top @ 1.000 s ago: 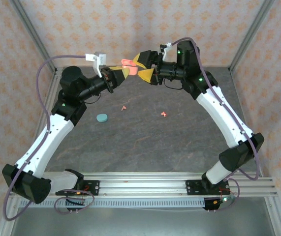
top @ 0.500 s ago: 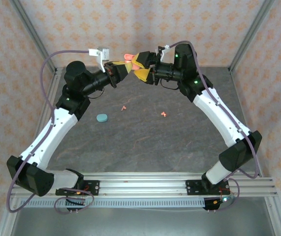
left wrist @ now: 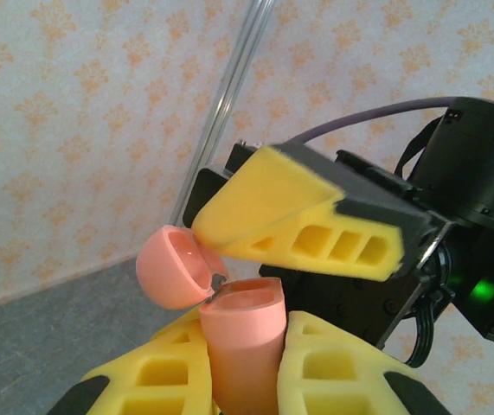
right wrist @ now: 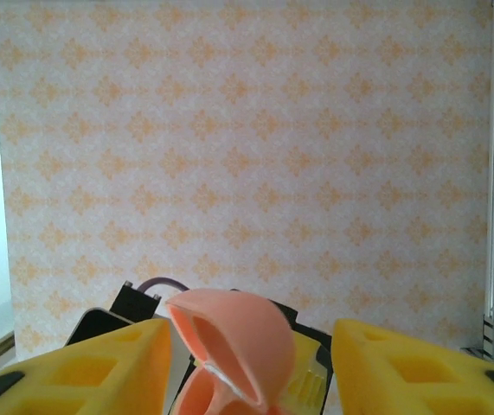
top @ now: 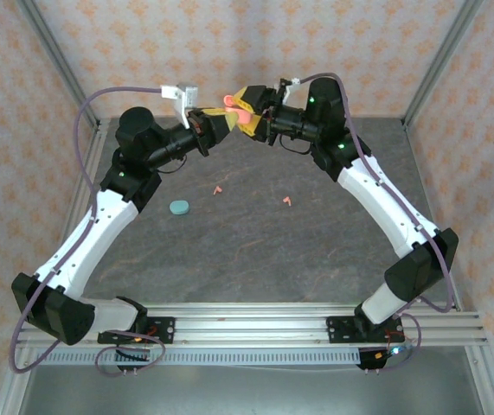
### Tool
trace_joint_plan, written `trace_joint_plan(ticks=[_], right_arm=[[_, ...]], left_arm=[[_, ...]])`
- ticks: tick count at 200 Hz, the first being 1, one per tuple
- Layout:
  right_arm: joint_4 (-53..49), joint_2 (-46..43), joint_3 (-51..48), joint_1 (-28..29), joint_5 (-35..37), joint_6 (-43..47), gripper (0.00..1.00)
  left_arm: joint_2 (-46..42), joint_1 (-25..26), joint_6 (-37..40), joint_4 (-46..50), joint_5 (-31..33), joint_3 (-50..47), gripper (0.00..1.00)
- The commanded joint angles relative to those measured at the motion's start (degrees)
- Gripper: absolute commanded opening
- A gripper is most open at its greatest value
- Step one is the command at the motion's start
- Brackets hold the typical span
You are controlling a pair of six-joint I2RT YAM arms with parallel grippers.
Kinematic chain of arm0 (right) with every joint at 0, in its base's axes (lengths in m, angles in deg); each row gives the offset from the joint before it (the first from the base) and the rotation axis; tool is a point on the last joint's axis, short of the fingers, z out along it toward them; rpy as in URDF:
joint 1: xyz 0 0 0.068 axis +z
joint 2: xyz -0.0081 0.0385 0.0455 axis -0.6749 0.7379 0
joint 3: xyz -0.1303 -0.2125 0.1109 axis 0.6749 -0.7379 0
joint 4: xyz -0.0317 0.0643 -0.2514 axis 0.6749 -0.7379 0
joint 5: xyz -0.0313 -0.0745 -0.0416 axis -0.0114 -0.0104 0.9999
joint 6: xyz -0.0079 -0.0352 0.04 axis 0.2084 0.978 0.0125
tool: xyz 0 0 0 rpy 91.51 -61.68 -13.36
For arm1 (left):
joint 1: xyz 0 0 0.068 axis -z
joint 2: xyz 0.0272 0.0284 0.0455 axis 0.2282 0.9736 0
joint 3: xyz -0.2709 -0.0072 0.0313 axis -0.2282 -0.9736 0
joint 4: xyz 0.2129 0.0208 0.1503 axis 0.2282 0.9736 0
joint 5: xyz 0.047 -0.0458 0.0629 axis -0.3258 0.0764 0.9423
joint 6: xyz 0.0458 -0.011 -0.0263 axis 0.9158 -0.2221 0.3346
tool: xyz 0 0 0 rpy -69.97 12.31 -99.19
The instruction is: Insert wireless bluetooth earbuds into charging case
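Note:
My left gripper (left wrist: 242,330) is shut on the body of a salmon-pink charging case (left wrist: 243,341), held upright in the air at the back of the table (top: 234,105). Its lid (left wrist: 170,268) is swung open to the left. My right gripper (right wrist: 251,350) is open, its yellow fingers (right wrist: 99,363) standing on either side of the lid (right wrist: 242,337); one finger (left wrist: 298,216) lies just over the hinge. Two salmon-pink earbuds (top: 218,188) (top: 287,201) lie on the table. The teal earbuds are out of view.
A closed teal oval case (top: 179,207) lies on the dark table (top: 255,251) left of centre. Patterned walls and metal posts (top: 56,60) close in the back and sides. The arm bases sit on a rail (top: 255,327) at the near edge.
Both grippers have risen a little toward the back wall with the pink case between them. The right gripper has moved closer over the lid.

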Motion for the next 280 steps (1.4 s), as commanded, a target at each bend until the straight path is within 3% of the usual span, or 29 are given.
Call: trace_joint_plan(ticks=[1, 45, 69, 123, 144, 185, 204, 241, 280], right_arm=[[3.19, -0.29, -0.66, 0.37, 0.4, -2.83, 0.44], [1.81, -1.26, -0.87, 0.36, 0.62, 0.36, 0.28], [-2.91, -1.7, 0.73, 0.38, 0.9, 6.38, 0.25], [-15.53, -2.74, 6.17, 0.31, 1.86, 26.42, 0.23], [-16.51, -3.36, 6.25, -0.26, 1.91, 30.6, 0.23], [-15.15, -5.29, 4.1, -1.04, 3.17, 36.19, 0.23], [-12.82, -5.85, 3.09, -1.06, 2.74, 37.0, 0.23], [-7.89, -5.69, 1.5, -1.11, 0.47, 34.18, 0.23], [-4.85, -6.01, 0.39, -1.07, -1.04, 31.93, 0.23]], left_arm=[[-0.88, 0.58, 3.97, 3.04, 0.38, 2.06, 0.0], [-1.22, 0.91, 6.5, 7.27, 1.43, 1.98, 0.0], [-0.97, 0.97, 7.67, 10.4, 1.52, 3.51, 0.0], [-2.79, 0.97, 9.89, 14.83, 1.98, 5.03, 0.36], [-3.91, 0.88, 14.81, 16.96, -2.46, 5.06, 0.51], [-3.68, 0.43, 23.69, 34.23, -6.65, 11.98, 0.58], [-5.44, 0.2, 21.29, 27.29, -8.08, 8.26, 0.58], [-6.07, -0.4, 9.48, 6.67, -8.11, 0.14, 0.53], [-4.58, -0.3, 7.07, 0.13, -7.42, -1.06, 0.51]])
